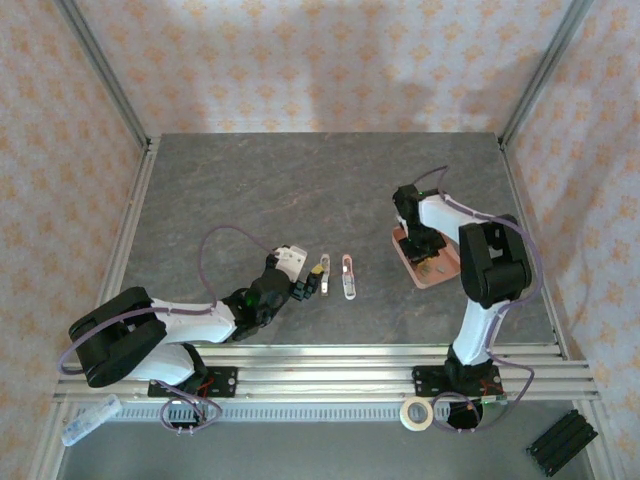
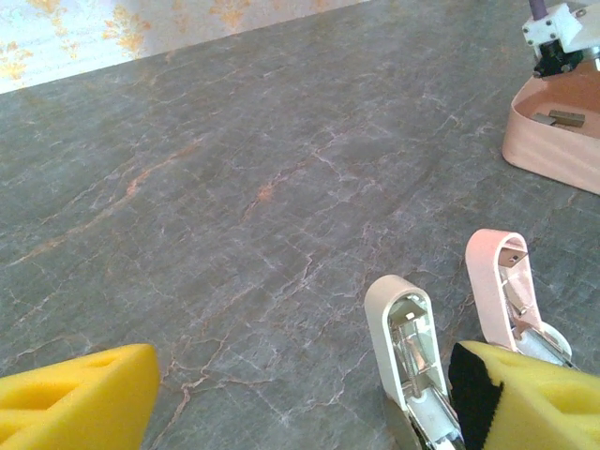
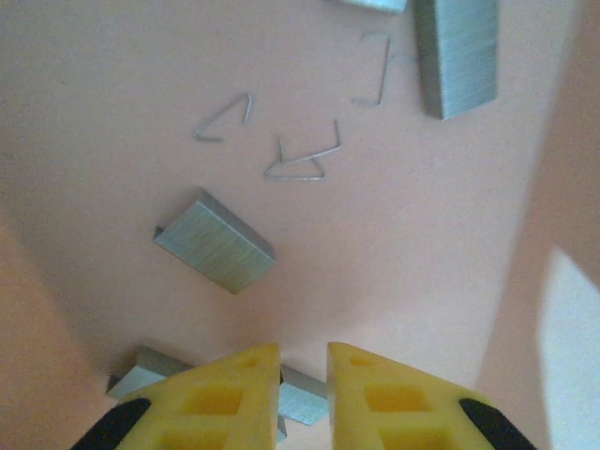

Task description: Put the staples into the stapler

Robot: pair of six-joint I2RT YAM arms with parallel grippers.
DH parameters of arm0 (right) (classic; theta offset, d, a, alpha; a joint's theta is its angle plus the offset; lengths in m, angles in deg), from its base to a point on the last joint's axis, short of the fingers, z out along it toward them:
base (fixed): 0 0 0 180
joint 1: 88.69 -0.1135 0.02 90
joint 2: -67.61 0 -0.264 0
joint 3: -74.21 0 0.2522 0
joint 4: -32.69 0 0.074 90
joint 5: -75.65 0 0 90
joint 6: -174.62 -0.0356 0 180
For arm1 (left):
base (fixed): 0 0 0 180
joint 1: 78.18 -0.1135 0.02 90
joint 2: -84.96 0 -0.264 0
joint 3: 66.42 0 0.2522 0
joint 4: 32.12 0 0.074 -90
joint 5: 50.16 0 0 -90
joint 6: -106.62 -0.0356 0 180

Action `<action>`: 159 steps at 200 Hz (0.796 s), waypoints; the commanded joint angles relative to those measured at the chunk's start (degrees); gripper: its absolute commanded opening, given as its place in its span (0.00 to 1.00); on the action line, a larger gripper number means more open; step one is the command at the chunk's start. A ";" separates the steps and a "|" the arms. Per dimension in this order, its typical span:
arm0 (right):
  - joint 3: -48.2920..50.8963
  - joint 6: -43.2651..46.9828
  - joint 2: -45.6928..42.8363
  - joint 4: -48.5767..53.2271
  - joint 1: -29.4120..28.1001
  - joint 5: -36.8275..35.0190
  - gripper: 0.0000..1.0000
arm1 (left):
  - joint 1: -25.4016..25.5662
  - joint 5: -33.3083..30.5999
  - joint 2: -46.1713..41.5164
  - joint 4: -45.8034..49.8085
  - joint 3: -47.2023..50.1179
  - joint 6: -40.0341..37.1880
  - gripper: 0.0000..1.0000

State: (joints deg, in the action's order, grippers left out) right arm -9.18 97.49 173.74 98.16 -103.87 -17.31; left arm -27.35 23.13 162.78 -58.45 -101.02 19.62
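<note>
grey, veined stone-look table (image 1: 300,190), edged at the front by aluminium rails (image 1: 330,356). lying flat near its front middle, side by side and just apart: a cream mini stapler (image 2: 405,342) and a pink mini stapler (image 2: 497,281), both opened. well to the right, a salmon-pink tray (image 2: 553,150).

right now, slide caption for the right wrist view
Right claw straddling a staple strip in the pink tray, loose bent staples beyond.
</note>
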 commanded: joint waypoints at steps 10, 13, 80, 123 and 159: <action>-0.97 -3.26 -2.73 -0.25 -0.16 7.61 0.21 | -0.73 0.34 0.02 -0.27 -1.40 -0.53 0.82; -0.91 -3.42 -2.74 -0.28 -0.38 7.92 0.21 | -0.73 0.36 0.05 -0.32 -1.40 -0.47 0.82; -0.79 -9.13 -2.42 -3.46 -4.72 14.50 0.25 | -0.68 0.79 0.02 -0.68 -1.13 -0.14 0.82; -3.82 -17.84 -5.10 -3.03 -2.79 8.11 0.32 | -0.66 0.38 -1.44 0.89 -0.96 -0.44 0.82; -2.97 -21.25 -7.69 -4.55 -1.42 11.28 0.37 | -0.68 0.23 -1.49 0.90 -0.86 -0.33 0.82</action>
State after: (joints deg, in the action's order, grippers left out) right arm -11.30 80.79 168.78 94.13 -105.86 -6.17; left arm -27.35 23.98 162.23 -58.10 -101.15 19.62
